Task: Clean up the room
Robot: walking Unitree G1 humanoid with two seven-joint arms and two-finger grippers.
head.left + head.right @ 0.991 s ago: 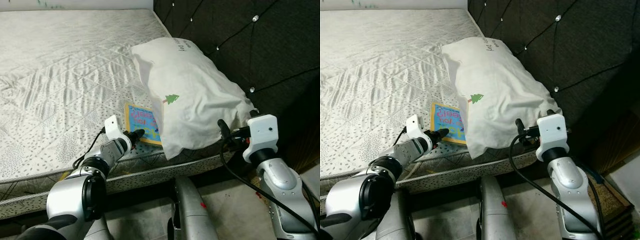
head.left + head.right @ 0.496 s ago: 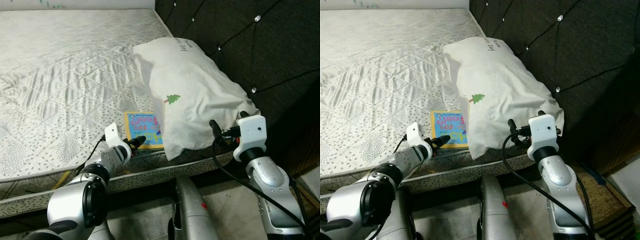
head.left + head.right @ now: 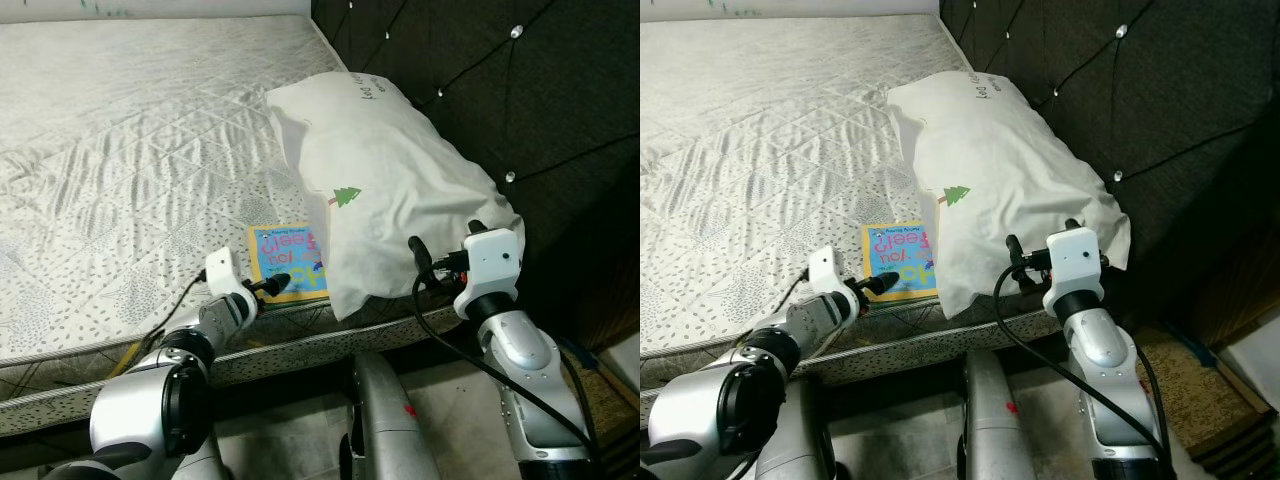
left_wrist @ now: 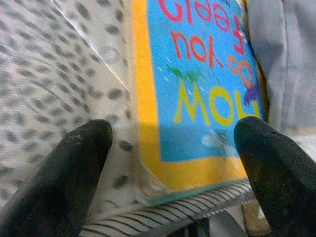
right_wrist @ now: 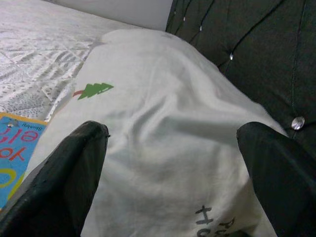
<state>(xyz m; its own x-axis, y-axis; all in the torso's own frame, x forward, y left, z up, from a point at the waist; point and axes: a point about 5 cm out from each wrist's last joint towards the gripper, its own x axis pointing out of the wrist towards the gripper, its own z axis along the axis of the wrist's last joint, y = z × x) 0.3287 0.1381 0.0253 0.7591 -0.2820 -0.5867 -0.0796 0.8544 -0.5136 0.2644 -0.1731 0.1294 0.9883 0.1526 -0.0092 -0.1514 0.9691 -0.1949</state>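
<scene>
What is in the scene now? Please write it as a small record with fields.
surface: mattress
book: colourful book flat near the mattress edge, one side tucked under the pillow
pillow: white pillow with a small green tree print, against the dark headboard
left end effector: open, fingers either side of the book's near edge
right end effector: open, facing the pillow's near end

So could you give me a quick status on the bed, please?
Left gripper open at book. Right gripper open at pillow. Pillow overlaps book's edge.
</scene>
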